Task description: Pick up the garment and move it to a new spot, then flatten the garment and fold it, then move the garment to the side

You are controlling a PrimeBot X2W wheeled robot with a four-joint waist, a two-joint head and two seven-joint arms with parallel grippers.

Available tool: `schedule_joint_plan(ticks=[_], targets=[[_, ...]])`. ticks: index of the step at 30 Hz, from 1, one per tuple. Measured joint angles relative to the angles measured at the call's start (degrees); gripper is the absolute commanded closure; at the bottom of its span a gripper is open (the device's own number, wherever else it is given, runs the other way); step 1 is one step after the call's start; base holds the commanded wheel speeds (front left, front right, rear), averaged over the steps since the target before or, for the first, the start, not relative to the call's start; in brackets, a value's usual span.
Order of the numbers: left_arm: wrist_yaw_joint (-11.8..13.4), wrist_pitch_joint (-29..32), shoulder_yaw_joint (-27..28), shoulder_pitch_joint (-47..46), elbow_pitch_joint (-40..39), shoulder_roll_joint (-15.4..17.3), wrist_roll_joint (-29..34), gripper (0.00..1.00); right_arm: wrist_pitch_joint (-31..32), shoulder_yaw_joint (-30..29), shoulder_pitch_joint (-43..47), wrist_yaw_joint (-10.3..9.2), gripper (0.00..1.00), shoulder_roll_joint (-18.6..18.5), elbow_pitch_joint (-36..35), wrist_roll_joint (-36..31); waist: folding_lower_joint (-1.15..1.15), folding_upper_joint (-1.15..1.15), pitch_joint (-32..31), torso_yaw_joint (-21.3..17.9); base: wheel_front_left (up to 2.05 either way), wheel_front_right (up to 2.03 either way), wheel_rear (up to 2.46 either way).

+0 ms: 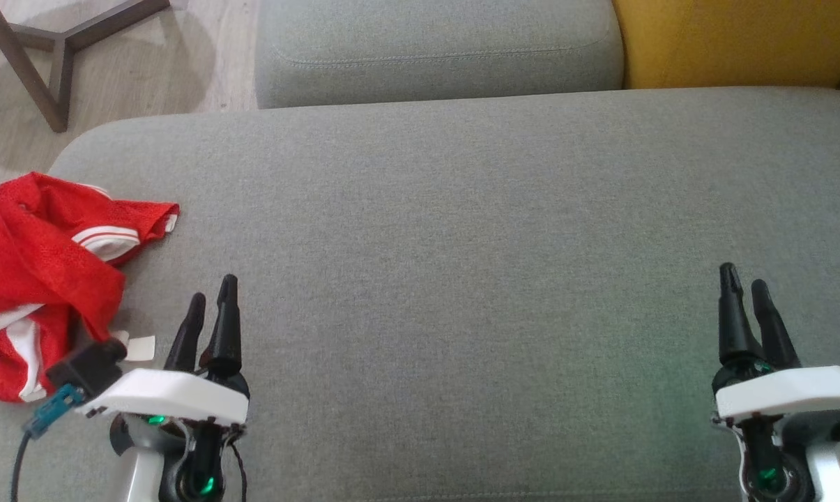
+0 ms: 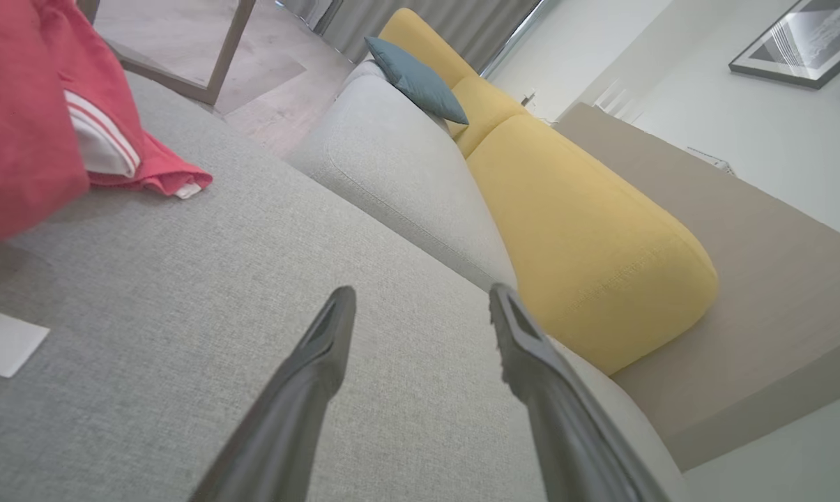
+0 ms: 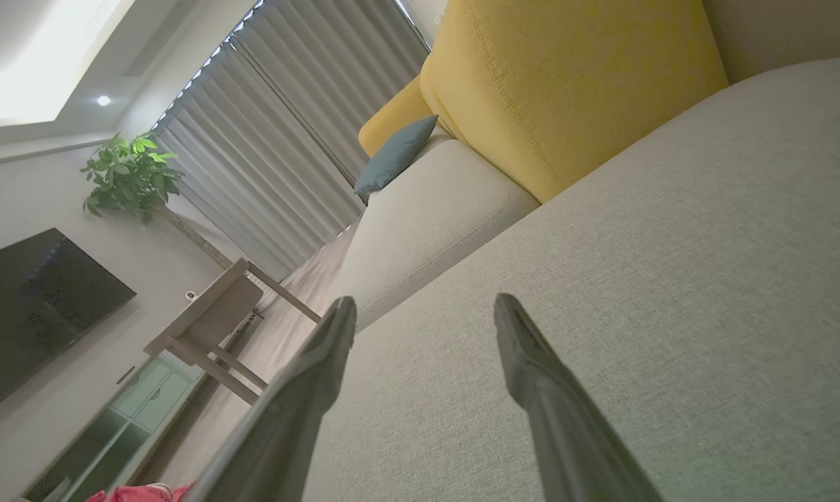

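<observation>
Left claw just right of garment

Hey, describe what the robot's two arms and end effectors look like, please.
The left end effector and right end effector each have two long, tapered black fingers on a white shell, with green lights glowing beneath. A black module with a teal connector and dark cable sits by the left one.

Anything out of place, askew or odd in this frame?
Only the red garment: it lies crumpled in a heap at the left end of the grey seat cushion, with a white tag poking out beside it. The left gripper and right gripper are open and empty. No damage or spill.
</observation>
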Motion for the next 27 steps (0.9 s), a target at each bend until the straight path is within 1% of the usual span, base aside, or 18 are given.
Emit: schedule_joint_plan(ticks=[6, 13, 27], targets=[[0.1, -1.2, -0.3, 0.0, 0.1, 0.1, 4.3, 0.00, -0.4, 0.5, 1.0, 0.00, 0.00, 0.0, -0.3, -4.3, 0.00, 0.00, 0.0, -0.1, 0.00, 0.00, 0.00], [1.0, -2.3, -1.0, -0.7, 0.3, 0.3, 9.4, 0.00, -0.8, 0.9, 1.1, 0.00, 0.00, -0.2, -0.3, -9.7, 0.00, 0.00, 0.0, -0.2, 0.00, 0.00, 0.00], [1.8, -4.7, -2.9, -0.9, 0.9, 0.8, 19.6, 0.00, -1.9, 2.0, 1.1, 0.00, 0.00, -0.2, -0.6, -19.7, 0.00, 0.00, 0.1, -0.4, 0.00, 0.00, 0.00]])
